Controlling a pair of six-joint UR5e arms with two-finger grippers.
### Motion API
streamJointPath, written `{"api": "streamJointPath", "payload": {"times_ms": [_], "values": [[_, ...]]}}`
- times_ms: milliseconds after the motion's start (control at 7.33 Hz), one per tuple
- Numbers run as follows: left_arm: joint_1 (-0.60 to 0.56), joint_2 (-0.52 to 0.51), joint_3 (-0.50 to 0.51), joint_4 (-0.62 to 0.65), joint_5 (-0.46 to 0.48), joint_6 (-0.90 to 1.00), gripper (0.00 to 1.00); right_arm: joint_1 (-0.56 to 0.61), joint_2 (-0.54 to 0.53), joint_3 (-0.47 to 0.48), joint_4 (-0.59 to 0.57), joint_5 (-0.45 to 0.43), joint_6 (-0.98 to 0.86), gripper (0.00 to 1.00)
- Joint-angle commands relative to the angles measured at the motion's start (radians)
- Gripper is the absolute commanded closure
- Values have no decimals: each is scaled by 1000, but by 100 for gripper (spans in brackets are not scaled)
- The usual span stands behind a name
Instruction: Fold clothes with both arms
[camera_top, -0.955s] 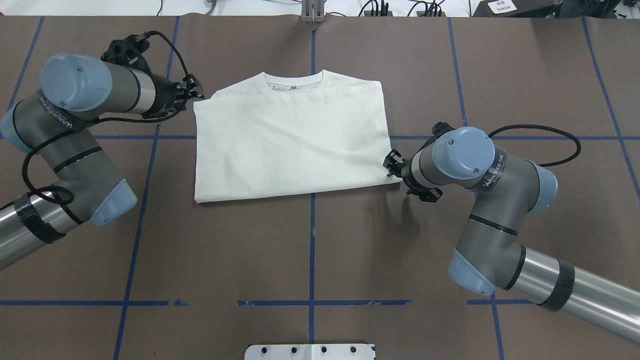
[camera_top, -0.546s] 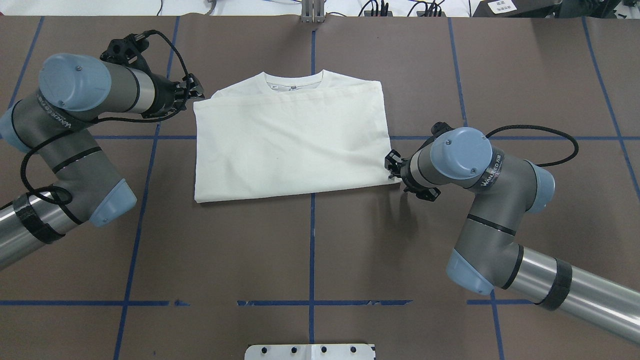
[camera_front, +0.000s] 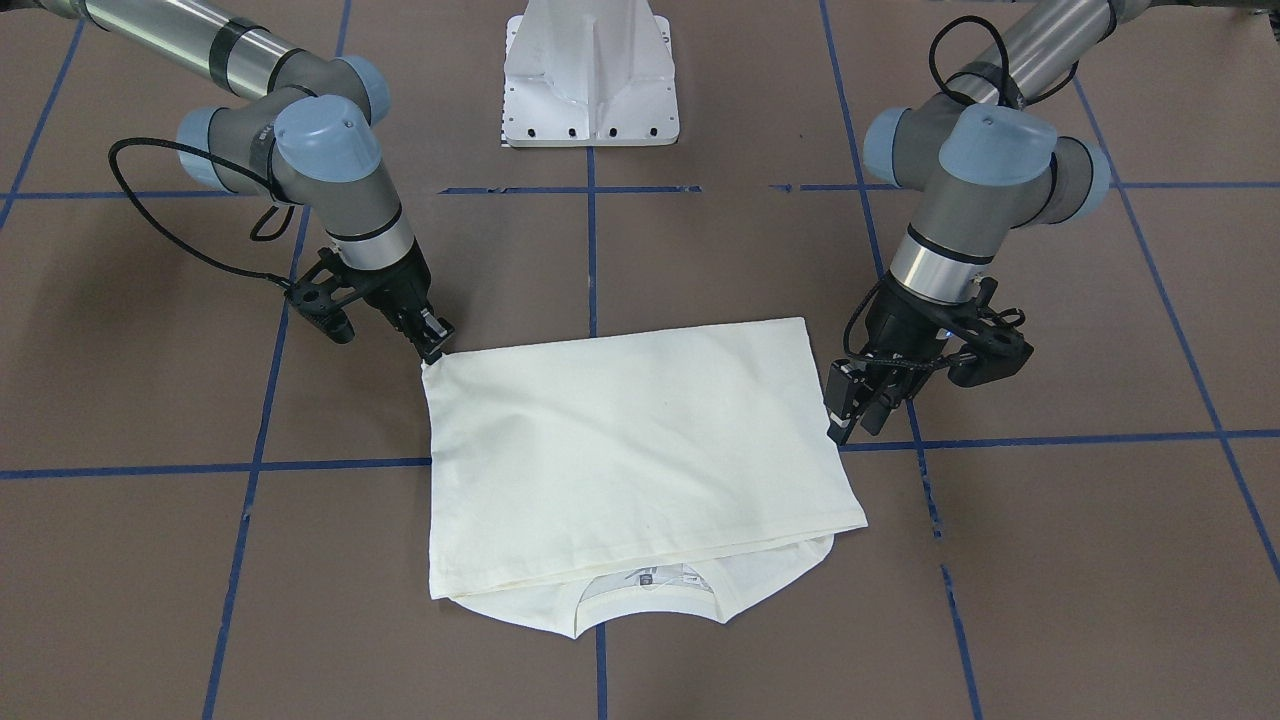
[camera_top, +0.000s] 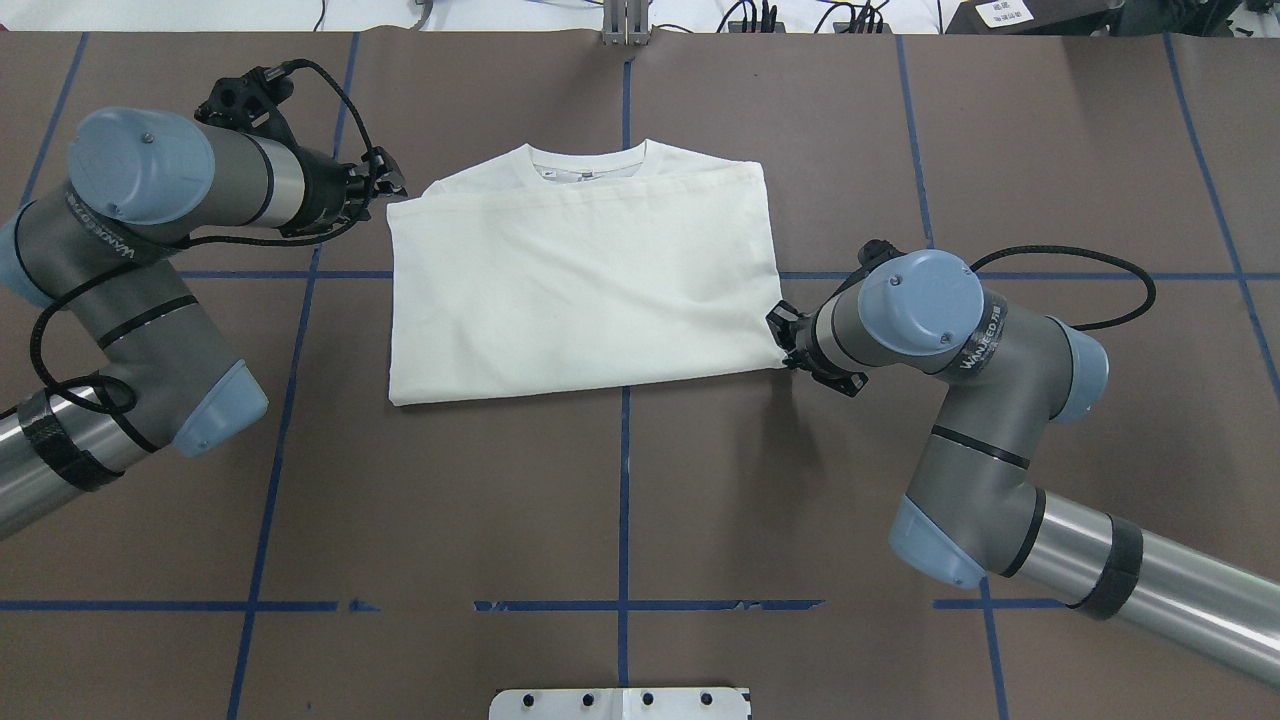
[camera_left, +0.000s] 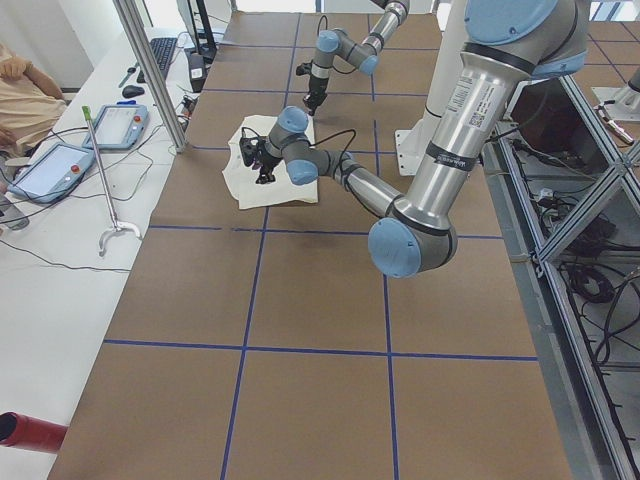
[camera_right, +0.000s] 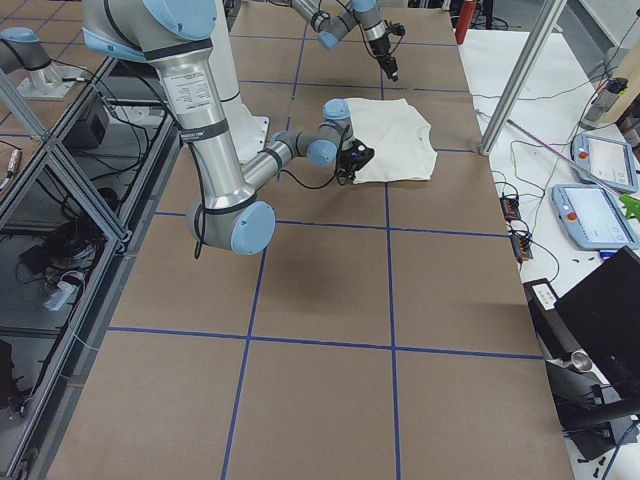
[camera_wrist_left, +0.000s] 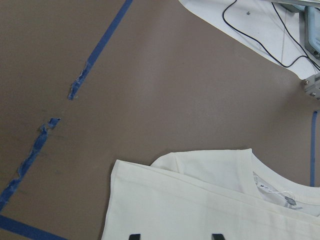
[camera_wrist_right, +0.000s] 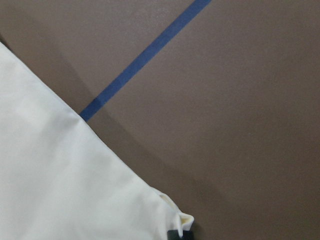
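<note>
Lying folded, the smooth cream T-shirt (camera_top: 580, 290) forms a rectangle.

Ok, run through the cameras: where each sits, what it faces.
Front: across the table, facing the pedestal; left arm, right arm, shirt.
Overhead: behind the pedestal, looking down; both arms, shirt.
Exterior left: table's left end; left arm nearest.
Exterior right: right end; right arm nearest.
Left wrist: over the shirt's left edge; two fingertips.
Right wrist: shirt corner, two closed fingertips.
Shared: front, overhead: right gripper at that corner.

Overhead looks down from behind; the front view faces it. Side views look along the desk (camera_left: 300, 400). Wrist cameras sit close; all share the shirt (camera_top: 580, 290).
</note>
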Motion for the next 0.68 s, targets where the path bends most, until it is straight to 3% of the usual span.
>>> {"api": "streamJointPath", "payload": {"times_ms": [0, 273, 546], "values": [[3, 0, -28, -1, -4, -6, 43, 5, -84, 137, -3, 11, 0, 100], [9, 11, -112, 3, -94, -32, 44, -62, -303, 411, -4, 88, 3, 100], [81, 43, -193, 2, -107, -38, 44, -263, -466, 625, -7, 155, 6, 100]]}}
